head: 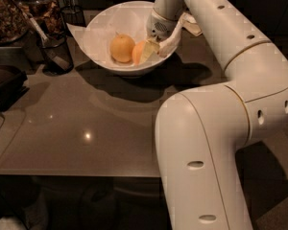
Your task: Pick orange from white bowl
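In white bowl [100,31], jaws touching orange [137,52]

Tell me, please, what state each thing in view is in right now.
white bowl, upright on the table, holding two fruits.
orange, in the bowl beside the paler fruit, partly hidden by the gripper.
paler fruit, resting in the bowl, untouched.
gripper, inside the bowl, at the orange; hold on it not visible.
black mesh cup, upright beside the bowl, a utensil standing in it.

Grey table [86,128]: white bowl [97,35], dark mesh cup [55,54]; gripper [147,51] in bowl.
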Available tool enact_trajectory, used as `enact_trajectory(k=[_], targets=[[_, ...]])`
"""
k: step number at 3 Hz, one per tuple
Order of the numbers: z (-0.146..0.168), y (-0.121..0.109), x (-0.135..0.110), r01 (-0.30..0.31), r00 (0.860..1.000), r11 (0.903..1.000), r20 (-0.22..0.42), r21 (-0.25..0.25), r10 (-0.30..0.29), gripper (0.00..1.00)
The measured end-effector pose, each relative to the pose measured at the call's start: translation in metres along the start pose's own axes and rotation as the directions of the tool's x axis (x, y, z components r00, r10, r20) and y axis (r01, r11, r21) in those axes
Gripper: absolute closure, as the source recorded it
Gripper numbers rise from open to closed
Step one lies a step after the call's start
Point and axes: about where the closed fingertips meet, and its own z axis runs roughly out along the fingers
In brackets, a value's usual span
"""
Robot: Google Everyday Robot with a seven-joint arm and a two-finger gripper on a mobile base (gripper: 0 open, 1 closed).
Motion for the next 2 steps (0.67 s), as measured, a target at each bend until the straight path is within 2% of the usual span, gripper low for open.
enact_trajectory(k=[1, 2], targets=[[-0.003, -0.003, -0.004, 0.008, 0.999, 0.9998, 0.031, 0.018, -0.008, 0.93], [-0.036, 0.000, 0.003, -0.021, 0.993, 0.9975, 0.121, 0.067, 0.013, 1.00]])
